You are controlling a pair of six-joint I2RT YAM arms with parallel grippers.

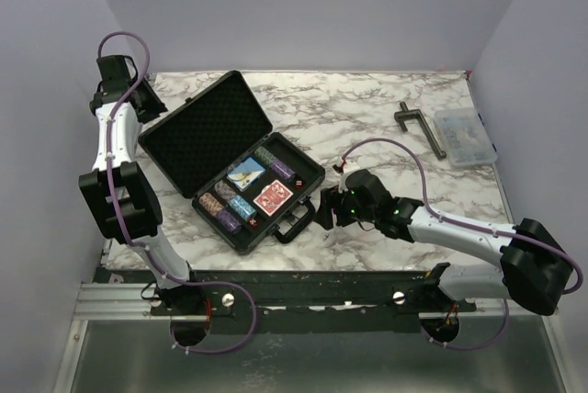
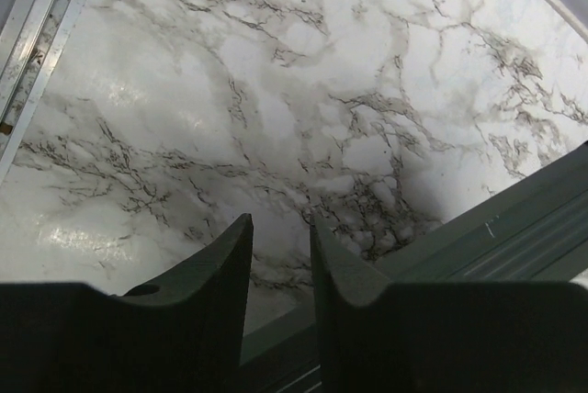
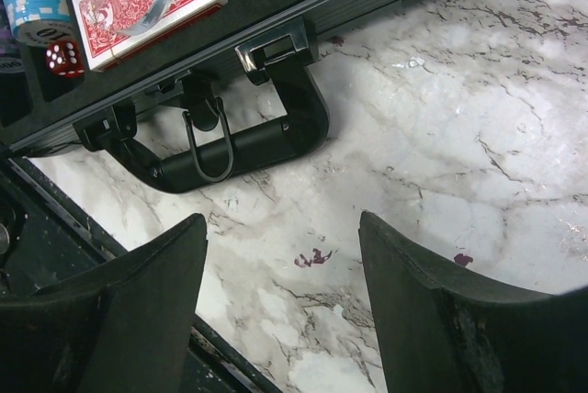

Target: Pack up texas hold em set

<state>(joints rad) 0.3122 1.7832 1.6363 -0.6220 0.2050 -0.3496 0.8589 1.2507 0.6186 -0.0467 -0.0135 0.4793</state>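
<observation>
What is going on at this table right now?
A robot is packing a poker set. The black case lies open, with chip stacks and a red card deck in its tray. The right gripper hangs open near the case handle, empty. The left gripper, fingers slightly apart, is over the marble table, holding nothing.

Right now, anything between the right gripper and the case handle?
Nothing visible. In the right wrist view, the right gripper is open and sits just short of the handle. Only bare marble table lies between them. The handle sticks out from the front wall of the case, uncovered.
</observation>
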